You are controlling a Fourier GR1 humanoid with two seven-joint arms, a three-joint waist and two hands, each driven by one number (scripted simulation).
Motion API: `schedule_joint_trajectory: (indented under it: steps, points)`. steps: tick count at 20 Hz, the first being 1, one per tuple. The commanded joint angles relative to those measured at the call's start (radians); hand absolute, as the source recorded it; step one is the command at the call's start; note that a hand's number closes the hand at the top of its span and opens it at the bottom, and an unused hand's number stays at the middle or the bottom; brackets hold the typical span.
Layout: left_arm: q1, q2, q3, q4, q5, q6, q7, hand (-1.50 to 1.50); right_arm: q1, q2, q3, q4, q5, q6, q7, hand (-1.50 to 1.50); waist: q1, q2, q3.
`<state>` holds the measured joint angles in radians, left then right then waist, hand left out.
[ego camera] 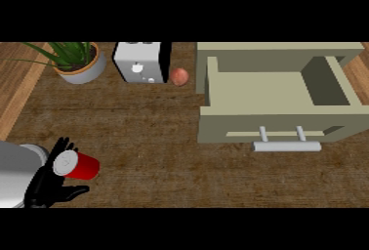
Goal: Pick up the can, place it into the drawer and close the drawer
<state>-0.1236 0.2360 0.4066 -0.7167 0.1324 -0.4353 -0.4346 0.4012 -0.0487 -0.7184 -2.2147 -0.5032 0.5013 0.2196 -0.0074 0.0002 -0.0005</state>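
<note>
Red can (81, 167) is standing by open left hand (46, 184), fingers not yet closed round it, well left of open drawer (220, 126).

Grey forearm (13, 178) behind the hand (45, 186): thick, rounded and smooth, lighter across the top, darker toward the edge beside the hand. At the wrist, just behind the hand, a paler ring-shaped cuff (34, 151), close to white along its rim. Hand black all over, matte, far narrower than the forearm. Slim, tapering fingers (63, 145) at the hand's far end, a short thumb (75, 192) off its side, both the same flat black.
</note>
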Motion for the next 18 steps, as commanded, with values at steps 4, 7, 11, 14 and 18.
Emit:
schedule_joint_trajectory:
  steps: [4, 7, 11, 14, 18]
  points:
    - [-0.07, -0.012, 0.0, 0.091, 0.052, -0.005, 0.001, 1.5, 0.001, 0.038, -0.009, 0.012, 0.034, 0.049, -0.006, -1.5, 0.0, 0.0, 0.0]
    - [-0.084, 0.005, 0.0, 0.096, 0.085, -0.074, 0.03, 1.5, 0.057, 0.003, -0.092, 0.018, -0.101, 0.088, -0.004, -1.5, -0.005, -0.001, 0.0]
    - [-0.03, -0.021, -0.056, 0.016, 0.077, -0.142, 0.024, 1.5, 0.072, 0.048, -0.025, -0.057, -0.072, 0.055, 0.032, -1.5, 0.003, -0.002, 0.001]
    - [-0.137, -0.033, -0.045, 0.035, 0.108, -0.127, 0.042, 1.5, 0.016, -0.032, -0.081, 0.018, -0.122, 0.059, 0.048, -1.5, -0.001, -0.001, 0.0]
    - [-0.1, -0.086, -0.06, -0.115, 0.15, -0.053, 0.115, 1.5, 0.067, 0.048, 0.035, -0.016, -0.004, 0.022, -0.051, -1.5, 0.001, -0.002, 0.001]
